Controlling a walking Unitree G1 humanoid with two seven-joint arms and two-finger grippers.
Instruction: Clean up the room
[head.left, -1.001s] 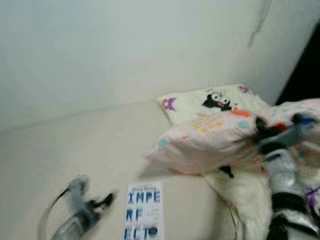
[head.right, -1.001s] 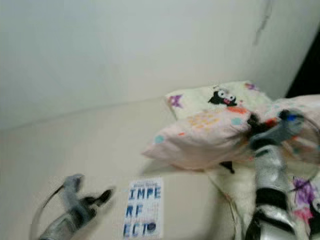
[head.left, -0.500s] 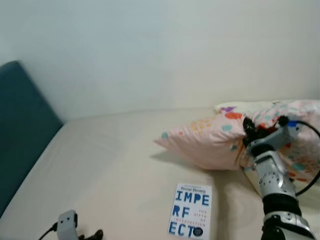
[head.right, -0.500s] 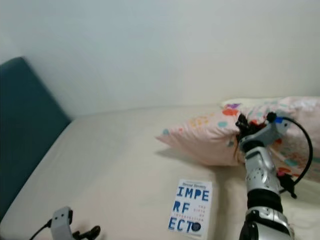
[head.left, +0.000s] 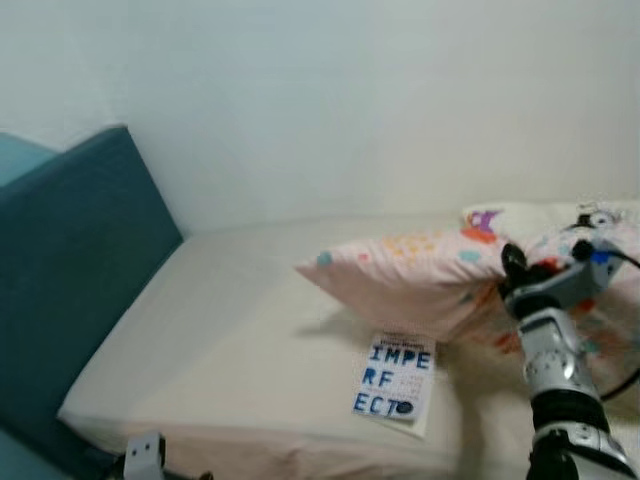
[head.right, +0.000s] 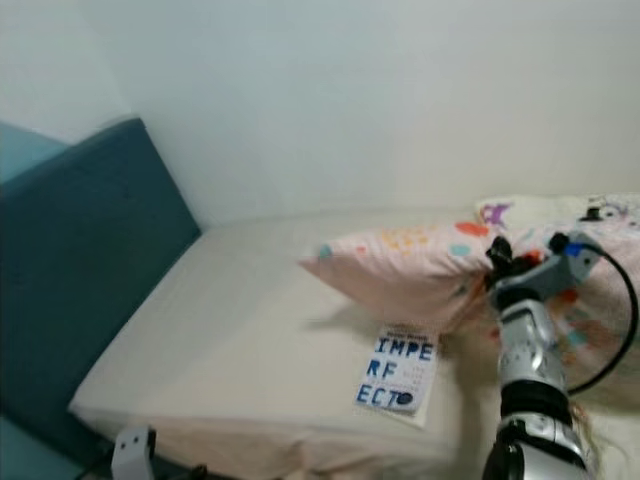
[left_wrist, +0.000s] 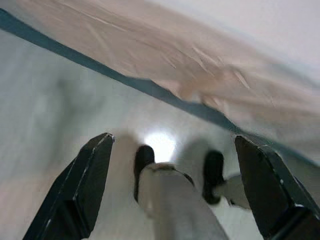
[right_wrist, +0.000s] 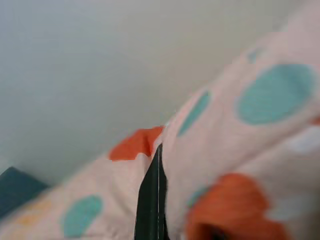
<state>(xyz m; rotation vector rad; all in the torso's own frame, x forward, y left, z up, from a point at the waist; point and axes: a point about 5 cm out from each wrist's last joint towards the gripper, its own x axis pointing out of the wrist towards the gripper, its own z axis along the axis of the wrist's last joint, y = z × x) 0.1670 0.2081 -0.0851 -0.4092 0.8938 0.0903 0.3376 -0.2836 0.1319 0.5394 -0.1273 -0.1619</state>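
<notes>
Headboard: one dark teal padded panel (head.left: 70, 280) stands at the robot's left end of the bed, upright against the pale wall (head.left: 330, 100).
Bed: one mattress under a cream sheet (head.left: 230, 330), smooth, its near edge facing the robot.
Left gripper: low at the near edge of the bed (left_wrist: 172, 185); in the left wrist view its two black fingers (left_wrist: 87, 185) stand wide apart with nothing between them, over a light floor (left_wrist: 60, 115) and the pinkish bed edge.
Book: one white paperback (head.left: 394, 376) with large blue block letters lies flat on the sheet near the front edge, just below the pillow's lifted corner.
Pillow: one pale pink pillow (head.left: 400, 280) dotted with teal, orange and yellow spots; its pointed left corner juts out above the sheet and casts a shadow, its upper edge is pinched near the middle.
Right gripper: raised at the middle of the pillow's upper edge; the right wrist view shows the black fingers (right_wrist: 151, 200) pressed together with the spotted fabric bunched around them, so they are clamped on the pillow.
Second pillow: one cream pillow with purple and black cartoon prints (head.right: 560, 210) lies behind, toward the wall, at the far right.
Cable: one black loop (head.right: 620, 320) hangs beside the right forearm.
</notes>
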